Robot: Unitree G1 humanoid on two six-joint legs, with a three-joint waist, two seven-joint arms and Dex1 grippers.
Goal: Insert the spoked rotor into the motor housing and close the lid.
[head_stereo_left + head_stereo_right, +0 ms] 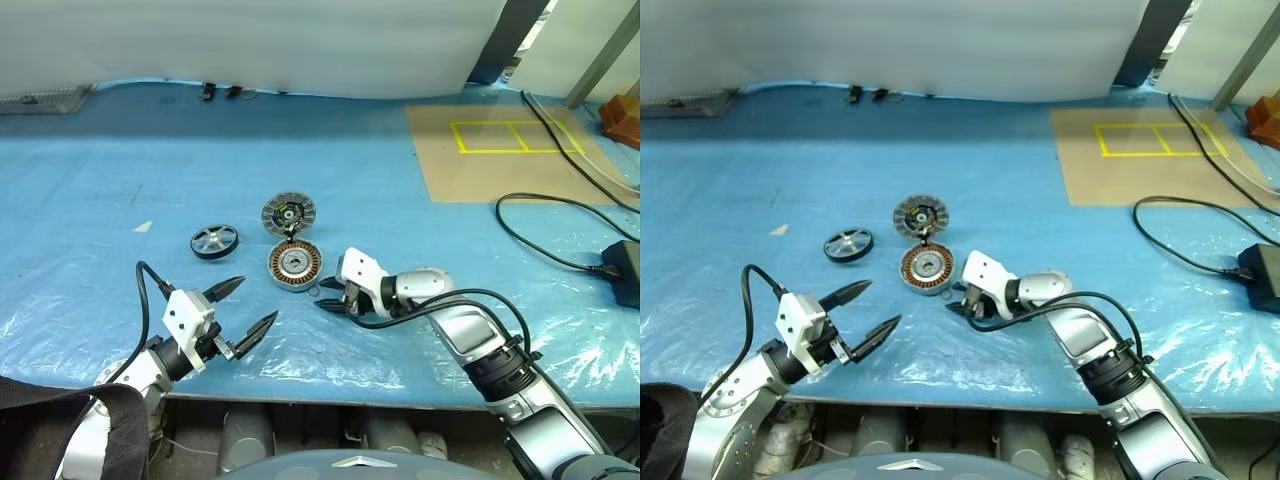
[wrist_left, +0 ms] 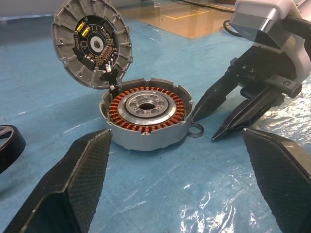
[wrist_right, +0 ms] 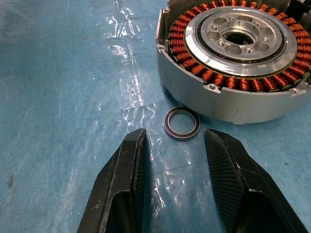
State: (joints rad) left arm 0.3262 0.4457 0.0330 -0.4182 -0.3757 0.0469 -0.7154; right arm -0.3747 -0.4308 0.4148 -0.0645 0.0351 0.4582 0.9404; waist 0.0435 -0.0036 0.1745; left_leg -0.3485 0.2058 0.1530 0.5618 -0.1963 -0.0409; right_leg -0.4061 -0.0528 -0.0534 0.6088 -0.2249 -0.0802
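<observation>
Bright, even overhead light; glare on the plastic sheet [image 3: 131,92]; sharp focus

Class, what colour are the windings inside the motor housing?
Coppery orange windings, clearest in the right wrist view.

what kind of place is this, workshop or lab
Probably a robotics lab bench set up for assembly practice: a table under blue plastic sheeting, an opened motor housing with its lid, and yellow tape markings.

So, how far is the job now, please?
Done: the lid stands open, hinged up behind the housing, so the windings are exposed. In hand: nothing. The right end effector sits part open beside a small ring next to the housing; the left end effector is open. Left: the rotor lies apart on the blue sheet; insert it, then close the lid.
</observation>
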